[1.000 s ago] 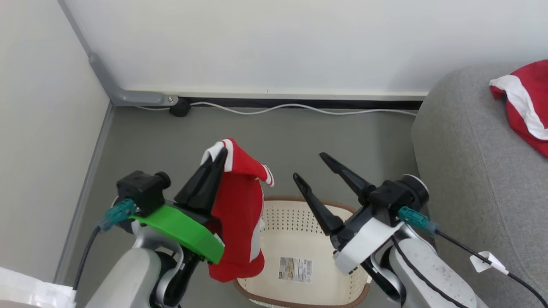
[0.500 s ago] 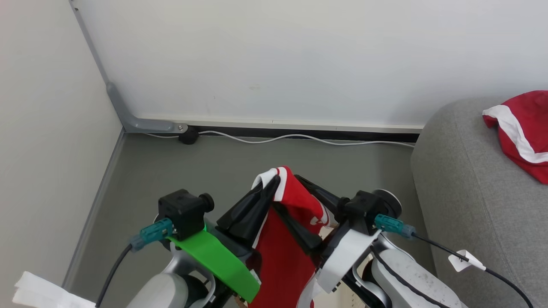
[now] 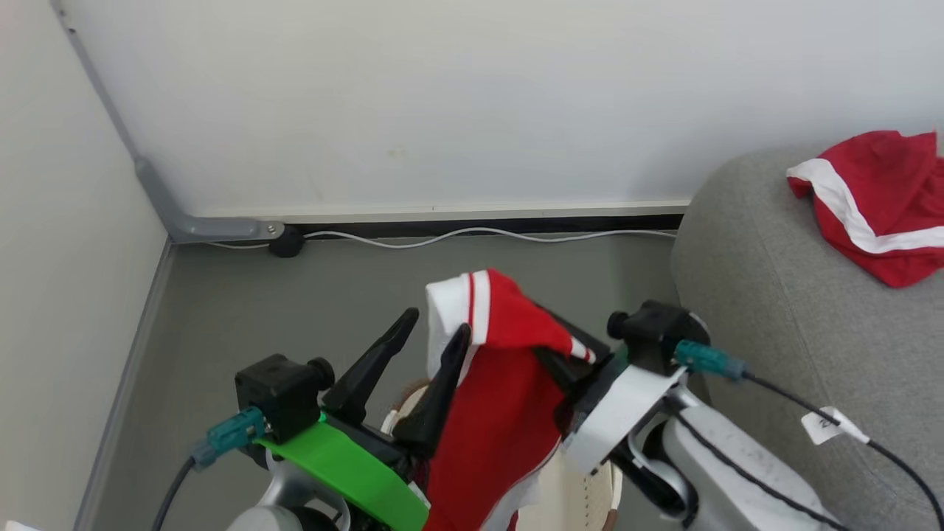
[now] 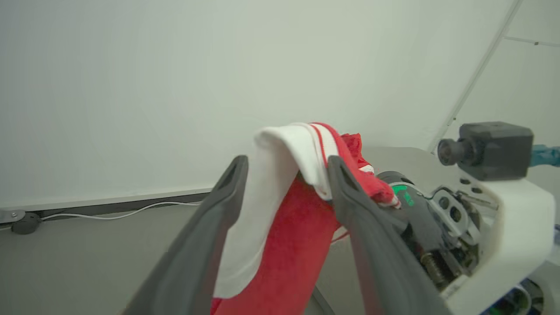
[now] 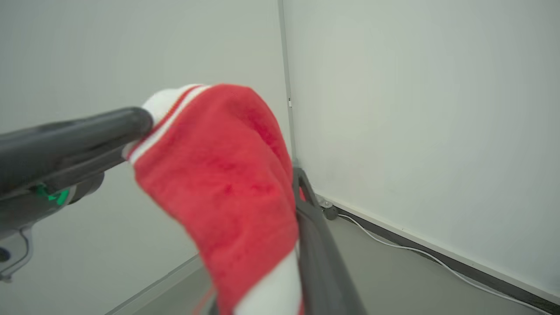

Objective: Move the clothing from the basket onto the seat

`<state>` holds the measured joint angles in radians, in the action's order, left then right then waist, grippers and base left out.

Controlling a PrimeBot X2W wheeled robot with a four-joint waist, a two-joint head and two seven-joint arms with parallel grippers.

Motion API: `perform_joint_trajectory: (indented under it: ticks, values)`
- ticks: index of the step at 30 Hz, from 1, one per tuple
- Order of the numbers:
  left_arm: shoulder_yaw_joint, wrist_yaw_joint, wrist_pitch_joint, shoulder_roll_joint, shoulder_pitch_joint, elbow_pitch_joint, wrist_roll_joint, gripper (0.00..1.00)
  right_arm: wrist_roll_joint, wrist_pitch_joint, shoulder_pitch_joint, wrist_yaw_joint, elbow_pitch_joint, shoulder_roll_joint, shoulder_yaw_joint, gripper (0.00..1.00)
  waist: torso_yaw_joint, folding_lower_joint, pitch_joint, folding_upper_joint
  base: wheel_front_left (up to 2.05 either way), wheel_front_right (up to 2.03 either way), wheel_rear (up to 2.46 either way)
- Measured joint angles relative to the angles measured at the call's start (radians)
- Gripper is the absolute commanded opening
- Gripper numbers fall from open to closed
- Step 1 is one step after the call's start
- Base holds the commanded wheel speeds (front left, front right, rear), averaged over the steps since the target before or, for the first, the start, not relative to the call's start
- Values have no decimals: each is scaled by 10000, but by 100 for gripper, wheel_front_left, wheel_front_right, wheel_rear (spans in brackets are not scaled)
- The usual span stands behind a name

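handover: left end effector point(image 3: 436, 321) splayed wide, jersey point(image 3: 501, 413) free of its fingers point(image 3: 442, 383); right end effector point(image 3: 562, 355) seems pinched on it. next, carry to sofa point(image 3: 774, 332) at 3 o'clock.

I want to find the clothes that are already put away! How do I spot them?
Find the big grey sofa on the right of the head view. On it lie crumpled red shorts with a wide white band. The red jersey has thin stripes and hangs mid-air instead.
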<state>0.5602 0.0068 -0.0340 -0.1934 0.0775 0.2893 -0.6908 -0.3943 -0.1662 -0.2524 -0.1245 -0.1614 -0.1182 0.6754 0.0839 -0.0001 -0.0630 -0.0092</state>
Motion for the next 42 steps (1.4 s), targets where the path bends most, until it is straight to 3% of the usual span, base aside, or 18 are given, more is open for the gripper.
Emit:
perform_joint_trajectory:
  ticks: [5,18,26,33,42]
  values:
    - [368,-15,2,144,-151,79,-13,100,-2,4,-105,42,395,-405,-591,0,-467,0,87,0,0,0,0]
    - [1513,-435,-4,706,-62,84,-33,100,-265,280,377,995,1808,-1064,-1802,0,-2097,0,782,0,0,0,0]
    - [1312,-261,188,725,377,86,872,100,-1170,368,206,913,2029,-855,-2349,0,-3033,0,1724,0,0,0,0]
    - [1597,-138,-94,723,486,6,1028,100,-2224,366,-1327,1104,1824,-880,-4257,0,-3623,1,2783,0,0,0,0]
    - [1988,-138,-370,744,1075,-12,1425,100,-2894,851,-4118,1971,483,-1825,-6675,0,-3541,1,4200,0,0,0,0]
